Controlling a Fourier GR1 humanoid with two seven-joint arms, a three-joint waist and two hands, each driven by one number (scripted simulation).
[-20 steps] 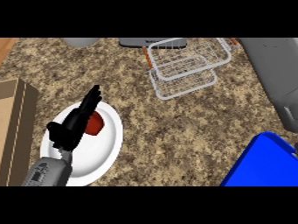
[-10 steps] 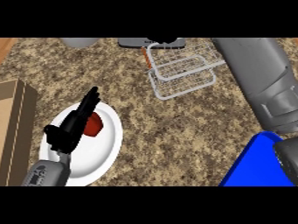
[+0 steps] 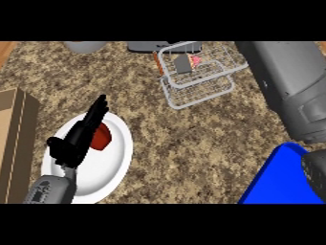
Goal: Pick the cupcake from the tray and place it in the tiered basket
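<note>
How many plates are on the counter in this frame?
1. The white plate lies at the lower left, a red item on it, partly under the open left hand. The right forearm covers counter at the right, so another could be hidden.

Black left hand (image 3: 79,136) with slim fingers, grey left forearm (image 3: 49,190), bulky grey right forearm (image 3: 292,91) with panel seams

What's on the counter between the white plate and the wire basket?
Nothing. In the head view, only bare speckled counter lies between the plate and the tiered basket.
</note>
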